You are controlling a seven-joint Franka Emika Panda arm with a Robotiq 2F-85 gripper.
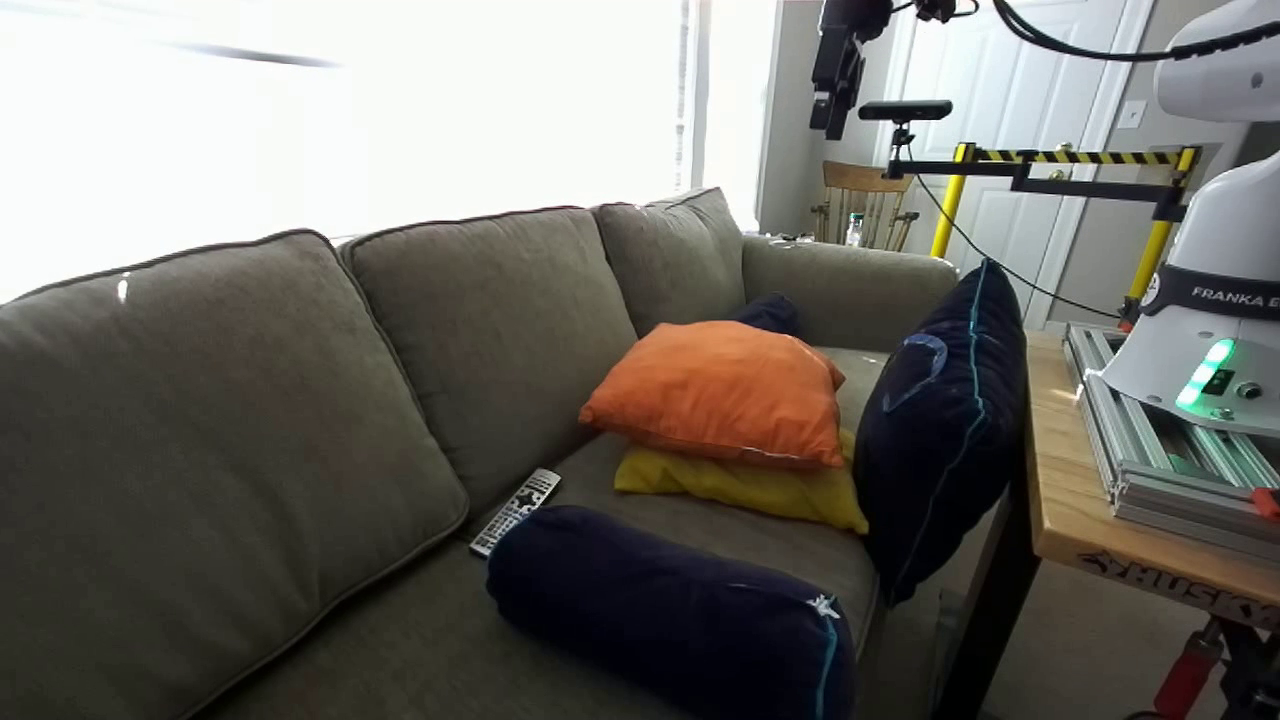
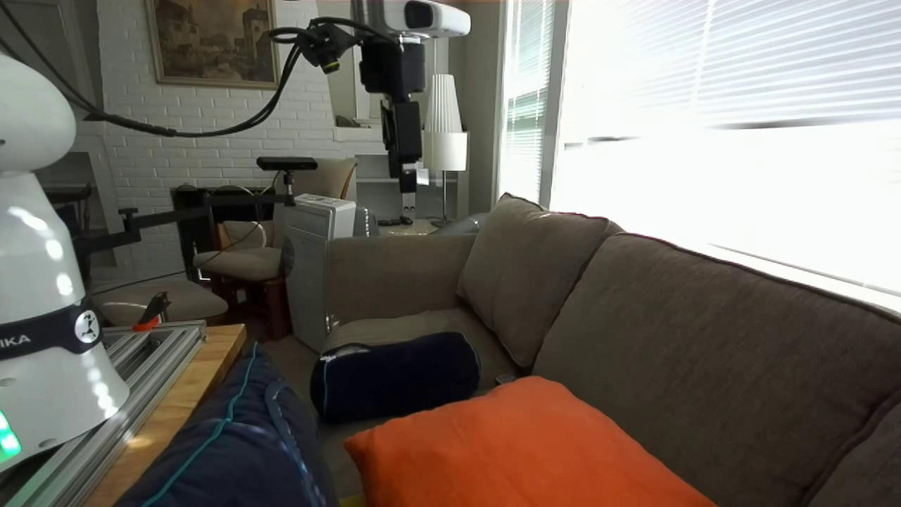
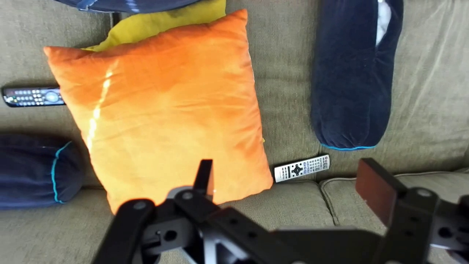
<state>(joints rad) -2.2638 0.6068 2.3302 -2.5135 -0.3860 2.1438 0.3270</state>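
My gripper [image 3: 287, 176] is open high above the couch, with nothing between its fingers. In an exterior view, the gripper [image 2: 408, 184] hangs pointing down. Far beneath it, an orange pillow [image 3: 168, 113] lies on a yellow pillow [image 3: 161, 25]. To the right of the orange pillow in the wrist view, a silver remote [image 3: 302, 168] rests by the back cushions. Beyond it lies a navy bolster [image 3: 351, 84] with light blue piping. A dark remote [image 3: 33, 96] is partly hidden under the orange pillow's left side. Another navy cushion [image 3: 33, 170] sits at far left.
A navy pillow [image 1: 945, 430] stands on edge between the couch and the wooden table [image 1: 1060, 480] bearing the arm. Couch back cushions [image 1: 490, 320] rise along the window. A camera on a stand [image 2: 287, 163] juts out near the arm, and cables [image 2: 211, 130] loop from the wrist.
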